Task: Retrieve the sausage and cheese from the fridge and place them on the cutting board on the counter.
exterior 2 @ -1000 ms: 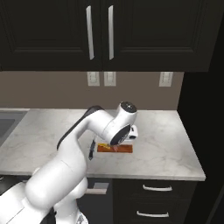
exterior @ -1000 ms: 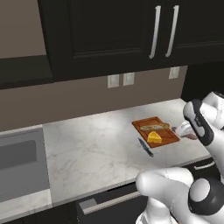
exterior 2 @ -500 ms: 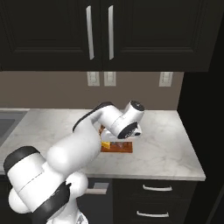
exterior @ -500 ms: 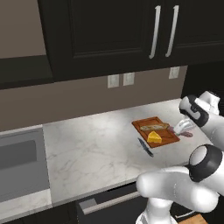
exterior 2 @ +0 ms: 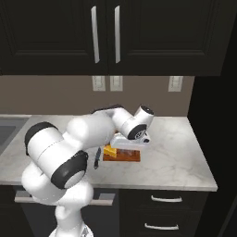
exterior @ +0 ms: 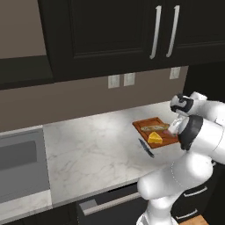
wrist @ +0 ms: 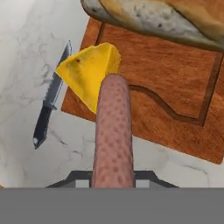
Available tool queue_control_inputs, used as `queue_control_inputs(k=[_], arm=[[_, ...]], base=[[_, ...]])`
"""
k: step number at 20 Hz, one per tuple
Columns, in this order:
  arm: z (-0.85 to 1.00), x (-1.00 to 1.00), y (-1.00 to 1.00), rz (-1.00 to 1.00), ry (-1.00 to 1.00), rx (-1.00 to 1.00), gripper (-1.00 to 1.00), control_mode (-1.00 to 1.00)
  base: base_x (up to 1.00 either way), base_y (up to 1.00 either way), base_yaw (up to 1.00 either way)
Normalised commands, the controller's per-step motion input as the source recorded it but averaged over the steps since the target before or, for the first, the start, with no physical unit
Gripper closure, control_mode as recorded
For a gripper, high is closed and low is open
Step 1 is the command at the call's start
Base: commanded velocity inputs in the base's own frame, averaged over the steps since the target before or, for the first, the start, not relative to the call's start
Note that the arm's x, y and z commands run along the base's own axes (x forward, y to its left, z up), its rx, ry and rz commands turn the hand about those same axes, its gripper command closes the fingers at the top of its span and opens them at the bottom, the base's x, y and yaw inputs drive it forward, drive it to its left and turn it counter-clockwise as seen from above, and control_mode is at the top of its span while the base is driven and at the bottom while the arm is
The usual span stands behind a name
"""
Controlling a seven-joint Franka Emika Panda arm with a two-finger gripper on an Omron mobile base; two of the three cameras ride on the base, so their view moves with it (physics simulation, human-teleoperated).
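One pincer (wrist: 113,177) gripping sausage (wrist: 113,135), above cutting board (wrist: 175,87)

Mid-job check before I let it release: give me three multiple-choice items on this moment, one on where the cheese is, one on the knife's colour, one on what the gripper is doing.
1. Where is the cheese?
A. On the cutting board
B. In the sink
C. On the bare counter

2. What colour is the knife handle?
A. Red
B. Dark
C. Yellow

3. What is the state of the gripper?
A. Open and free
B. Shut on the sausage
C. Shut on the knife

Answers:
1 A, the yellow wedge lies on the board's corner near the knife.
2 B, the handle is dark below a grey blade.
3 B, in the hand view the sausage runs straight out from between the fingers, over the board's edge.
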Motion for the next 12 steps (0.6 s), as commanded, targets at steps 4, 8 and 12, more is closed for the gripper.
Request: queue_control_inputs(k=[4,8,12], arm=[[-0.45,0.22,-0.13,0.07,0.01,0.00,1.00,-1.00],[-0.26,0.29,-0.08,0.06,0.00,0.00,1.00,-1.00],[-0.17,0.23,0.00,0.07,0.00,0.00,1.00,-1.00]], base=[[0.00,0.00,0.00],[0.00,0.00,0.00],[0.00,0.00,0.00]])
